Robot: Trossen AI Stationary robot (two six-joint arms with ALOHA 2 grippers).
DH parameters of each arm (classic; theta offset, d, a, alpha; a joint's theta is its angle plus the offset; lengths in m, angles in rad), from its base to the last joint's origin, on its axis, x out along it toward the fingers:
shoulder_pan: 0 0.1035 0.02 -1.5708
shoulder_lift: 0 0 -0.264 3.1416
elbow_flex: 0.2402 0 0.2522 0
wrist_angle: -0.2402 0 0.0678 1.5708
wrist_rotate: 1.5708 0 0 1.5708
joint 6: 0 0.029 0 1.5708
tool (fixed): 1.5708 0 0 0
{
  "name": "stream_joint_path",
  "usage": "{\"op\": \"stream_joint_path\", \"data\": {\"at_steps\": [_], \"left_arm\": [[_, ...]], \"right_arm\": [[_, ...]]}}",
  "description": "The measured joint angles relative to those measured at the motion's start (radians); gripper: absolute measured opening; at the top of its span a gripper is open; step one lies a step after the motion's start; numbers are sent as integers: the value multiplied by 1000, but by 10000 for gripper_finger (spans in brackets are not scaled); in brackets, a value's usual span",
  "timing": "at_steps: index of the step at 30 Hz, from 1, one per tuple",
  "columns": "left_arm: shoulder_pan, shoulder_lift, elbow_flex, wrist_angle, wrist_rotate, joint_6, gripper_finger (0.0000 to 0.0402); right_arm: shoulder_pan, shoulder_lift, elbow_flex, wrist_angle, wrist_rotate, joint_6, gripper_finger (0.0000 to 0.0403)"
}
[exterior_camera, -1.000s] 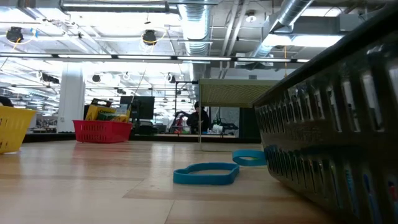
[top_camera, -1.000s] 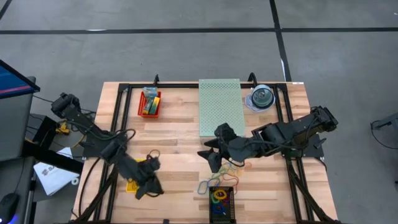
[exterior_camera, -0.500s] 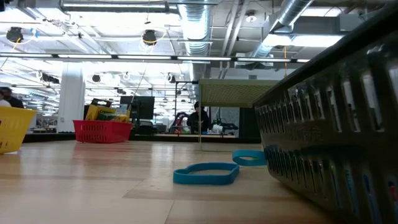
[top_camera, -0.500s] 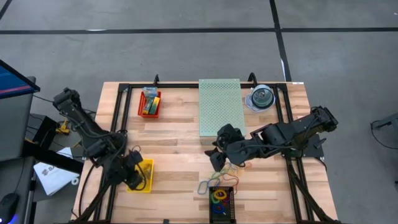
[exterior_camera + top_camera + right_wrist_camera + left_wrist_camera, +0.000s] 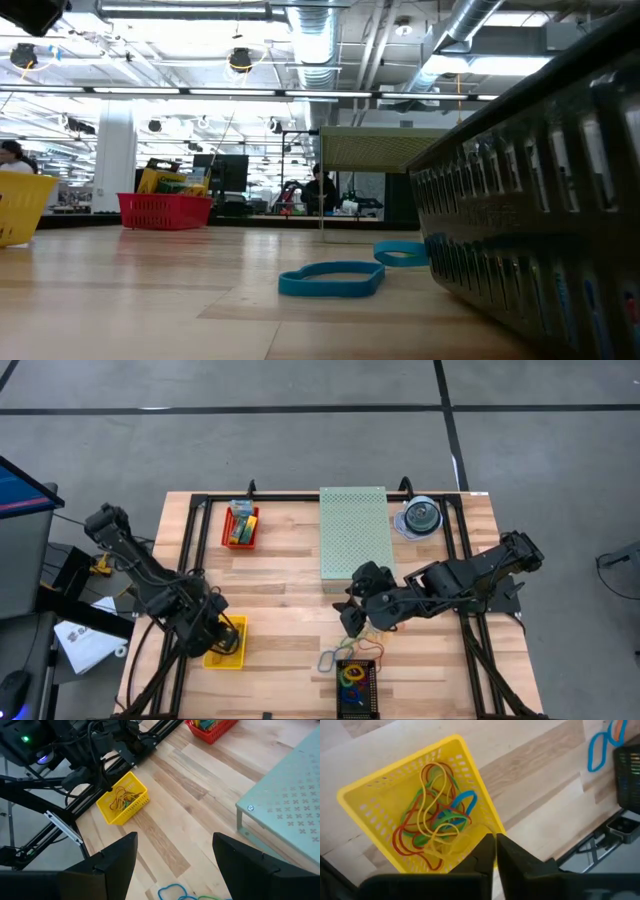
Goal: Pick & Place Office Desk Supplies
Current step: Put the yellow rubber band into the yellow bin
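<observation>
From above, the left gripper (image 5: 222, 637) hangs over the yellow basket (image 5: 226, 657) at the tabletop's (image 5: 280, 600) near left. The right gripper (image 5: 352, 622) is above loose rubber bands (image 5: 366, 637), beside a black basket (image 5: 356, 687).

At table height, a blue rubber band (image 5: 331, 279) lies flat beside the black basket (image 5: 540, 190).

The left wrist view shows closed fingers (image 5: 485, 855) above tangled bands (image 5: 436, 820) in the yellow basket (image 5: 365, 795).

In the right wrist view, the fingers (image 5: 117, 860) stand wide, holding nothing.
</observation>
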Motion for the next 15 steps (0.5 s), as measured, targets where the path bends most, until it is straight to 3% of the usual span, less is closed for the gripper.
{"op": "stream_joint_path", "data": {"at_steps": [3,11,15], "left_arm": [[14,13,0,2,4,0,50],[15,16,0,-35,-3,1,203],[15,14,0,37,-74,112,231]], "right_arm": [[5,0,0,-4,4,0,255],[15,0,0,-8,5,0,255],[20,0,0,-9,9,0,255]]}}
